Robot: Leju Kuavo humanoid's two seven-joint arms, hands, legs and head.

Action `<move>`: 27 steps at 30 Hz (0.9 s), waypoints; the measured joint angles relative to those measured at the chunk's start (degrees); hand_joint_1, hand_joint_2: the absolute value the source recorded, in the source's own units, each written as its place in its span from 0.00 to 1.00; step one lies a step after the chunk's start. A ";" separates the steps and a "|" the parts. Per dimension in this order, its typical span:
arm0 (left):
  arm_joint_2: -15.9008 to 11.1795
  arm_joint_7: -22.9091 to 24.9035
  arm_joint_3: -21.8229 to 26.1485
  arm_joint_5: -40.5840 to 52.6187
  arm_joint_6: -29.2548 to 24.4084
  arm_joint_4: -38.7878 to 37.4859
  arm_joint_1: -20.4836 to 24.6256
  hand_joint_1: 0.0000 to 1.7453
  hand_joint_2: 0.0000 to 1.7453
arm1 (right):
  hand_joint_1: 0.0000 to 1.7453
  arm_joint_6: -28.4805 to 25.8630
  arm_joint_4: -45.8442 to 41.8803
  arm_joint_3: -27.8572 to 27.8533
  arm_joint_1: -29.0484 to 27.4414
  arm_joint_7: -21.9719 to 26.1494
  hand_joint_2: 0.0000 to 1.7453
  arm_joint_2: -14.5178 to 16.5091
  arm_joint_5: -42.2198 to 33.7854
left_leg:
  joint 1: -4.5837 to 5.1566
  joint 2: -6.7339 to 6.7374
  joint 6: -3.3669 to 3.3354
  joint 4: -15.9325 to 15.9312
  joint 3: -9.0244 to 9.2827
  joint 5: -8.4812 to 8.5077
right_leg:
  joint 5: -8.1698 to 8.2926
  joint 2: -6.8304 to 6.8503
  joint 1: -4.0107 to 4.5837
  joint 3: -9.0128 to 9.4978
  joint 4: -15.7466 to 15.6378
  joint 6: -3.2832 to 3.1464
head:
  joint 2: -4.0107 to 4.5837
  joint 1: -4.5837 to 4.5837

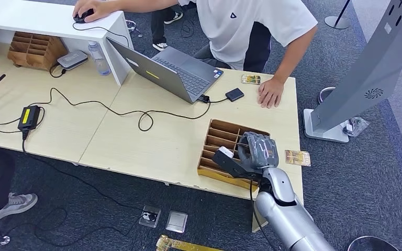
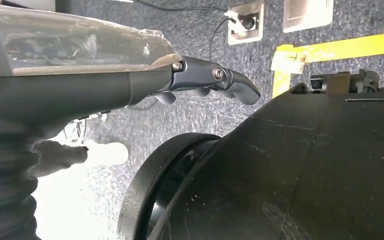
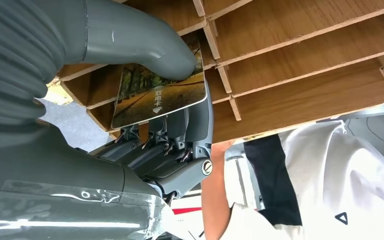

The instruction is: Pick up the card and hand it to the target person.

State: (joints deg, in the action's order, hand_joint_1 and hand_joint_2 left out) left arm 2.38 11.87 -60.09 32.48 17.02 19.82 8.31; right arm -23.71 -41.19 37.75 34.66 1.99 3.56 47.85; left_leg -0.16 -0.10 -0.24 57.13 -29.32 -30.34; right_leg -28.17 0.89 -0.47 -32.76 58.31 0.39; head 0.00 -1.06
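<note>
grey carpet under a light wood table point(image 1: 136, 141), white desk point(image 1: 42, 18) butted on at 10 o'clock of my head cam. wooden slotted organizer point(image 1: 225, 137) sits near the table's front edge, around 5 o'clock from the laptop point(image 1: 175, 70). my right hand point(image 1: 254, 151) is over that organizer, arm coming in from 6 o'clock. r wrist cam: thumb point(image 3: 150, 47) presses down on the card point(image 3: 160, 95), dark fingers point(image 3: 180, 130) under it, so the card is pinched, w/ its far end still at the organizer's dividers point(image 3: 280, 60). card face shows a tree-lined path pic and small white text i can't read.

person in a white shirt point(image 1: 246, 26) stands across the table at 12 o'clock, one hand point(image 1: 270, 94) flat on the tabletop, the other on a mouse point(image 1: 84, 14) on the white desk. two more cards lie on the table: one point(image 1: 250, 79) just beside the flat hand, one point(image 1: 298, 157) at 3 o'clock of my right hand.

left hand point(image 2: 215, 82) hangs by my body over the carpet, fingers slightly curled, apart, holding nothing.
</note>
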 joint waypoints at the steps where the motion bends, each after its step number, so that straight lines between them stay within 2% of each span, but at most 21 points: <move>1: 0.00 0.10 0.21 -0.28 -0.10 -0.03 -0.04 0.00 1.00 | 0.88 -0.11 0.08 0.00 0.06 0.05 1.00 0.06 0.02 | 0.00 0.00 0.00 0.00 0.00 0.00 | 0.00 0.00 0.00 0.00 0.00 0.00 | 0.00 0.01; 9: -0.04 0.46 1.20 -3.02 -0.73 -0.41 -0.25 0.00 1.00 | 1.00 -1.36 0.09 0.00 0.16 1.11 1.00 0.29 0.06 | 0.00 0.00 0.00 0.00 -0.02 0.00 | 0.00 0.00 0.00 -0.01 0.00 0.00 | 0.00 0.01; 15: -0.19 0.75 1.79 -5.12 -1.49 -0.66 -0.48 0.00 1.00 | 1.00 -3.08 -3.41 -0.15 -0.48 0.73 1.00 0.18 1.29 | 0.00 0.00 0.00 0.00 -0.02 0.00 | 0.00 0.00 0.00 -0.02 0.00 0.00 | 0.00 0.00; 27: -0.52 1.23 2.21 -8.91 -2.08 -0.88 -0.71 0.00 1.00 | 1.00 -9.05 -16.64 -1.70 -3.51 0.64 1.00 -0.47 3.34 | 0.00 0.01 0.00 0.00 -0.02 0.00 | 0.00 -0.01 0.00 -0.02 0.00 0.00 | 0.00 0.00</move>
